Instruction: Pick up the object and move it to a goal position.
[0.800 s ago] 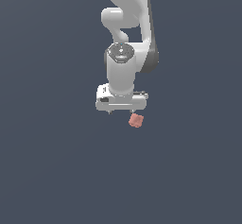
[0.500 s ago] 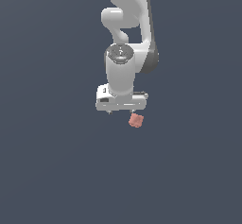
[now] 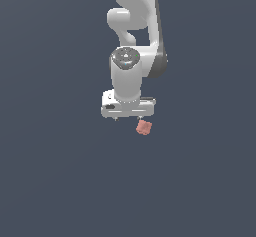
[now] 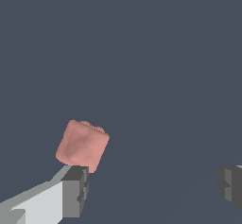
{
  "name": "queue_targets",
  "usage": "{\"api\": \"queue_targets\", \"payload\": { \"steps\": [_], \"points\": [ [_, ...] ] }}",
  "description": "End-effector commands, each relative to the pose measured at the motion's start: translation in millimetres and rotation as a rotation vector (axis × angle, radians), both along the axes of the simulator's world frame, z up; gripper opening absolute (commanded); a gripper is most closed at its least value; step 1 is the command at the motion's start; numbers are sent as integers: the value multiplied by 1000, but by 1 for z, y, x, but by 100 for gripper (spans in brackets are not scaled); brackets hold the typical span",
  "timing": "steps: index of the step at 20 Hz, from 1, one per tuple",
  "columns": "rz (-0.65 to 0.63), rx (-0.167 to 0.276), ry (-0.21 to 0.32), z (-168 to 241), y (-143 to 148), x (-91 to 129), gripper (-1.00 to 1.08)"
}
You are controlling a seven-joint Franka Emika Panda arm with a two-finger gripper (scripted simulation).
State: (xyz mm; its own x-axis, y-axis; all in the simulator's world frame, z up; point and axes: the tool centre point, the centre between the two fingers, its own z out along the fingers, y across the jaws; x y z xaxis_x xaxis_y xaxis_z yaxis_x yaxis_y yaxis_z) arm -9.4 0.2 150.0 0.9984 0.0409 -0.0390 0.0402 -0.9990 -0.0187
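object, beside open claw, fingertips cropped

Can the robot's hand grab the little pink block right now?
Probably not yet. The hand is open, but the pink block sits off by one finger, not between the two. Nothing else blocks it; it likely needs to shift sideways.

The whole setting is one flat, unbroken surface of dark slate blue-grey, filling the exterior view from edge to edge with no seam, horizon or corner. No walls, furniture or windows show. The light is even and soft, with the tone nearly uniform from the upper left of the frame to the lower right. In the wrist view the same plain surface shows only faint diagonal shading toward the lower right
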Motion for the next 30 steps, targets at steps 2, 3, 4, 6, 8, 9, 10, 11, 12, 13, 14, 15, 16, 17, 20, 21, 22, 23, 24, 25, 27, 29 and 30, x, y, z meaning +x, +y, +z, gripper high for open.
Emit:
{"api": "queue_targets", "payload": {
  "steps": [2, 3, 4, 6, 8, 9, 10, 11, 12, 13, 14, 15, 16, 17, 20, 21, 22, 23, 24, 25, 27, 29, 30],
  "points": [
    [-15, -1, -1, -2, 4, -1, 100],
    [-22, -2, -1, -4, 5, -1, 100],
    [-30, -2, -2, -5, 7, -2, 100],
    [-49, -4, -3, -8, 11, -3, 100],
    [-72, -6, -5, -11, 16, -4, 100],
    [-85, -7, -6, -13, 19, -5, 100],
    [-99, -8, -7, -15, 22, -6, 100],
    [-115, -9, -9, -17, 25, -7, 100],
    [-131, -10, -10, -20, 28, -8, 100],
    [-148, -11, -12, -22, 32, -9, 100],
    [-166, -13, -13, -25, 36, -10, 100],
    [-185, -14, -15, -28, 40, -12, 100],
    [-204, -15, -16, -30, 43, -13, 100],
    [-223, -16, -18, -33, 47, -15, 100],
    [-276, -19, -23, -41, 58, -19, 100],
    [-292, -20, -25, -43, 61, -20, 100],
    [-307, -21, -26, -45, 64, -22, 100],
    [-320, -22, -27, -47, 67, -23, 100],
    [-333, -22, -29, -48, 69, -24, 100],
    [-344, -23, -30, -50, 71, -25, 100],
    [-364, -23, -32, -53, 75, -27, 100],
    [-381, -24, -33, -55, 78, -29, 100],
    [-387, -24, -34, -56, 79, -29, 100]
  ]
}}
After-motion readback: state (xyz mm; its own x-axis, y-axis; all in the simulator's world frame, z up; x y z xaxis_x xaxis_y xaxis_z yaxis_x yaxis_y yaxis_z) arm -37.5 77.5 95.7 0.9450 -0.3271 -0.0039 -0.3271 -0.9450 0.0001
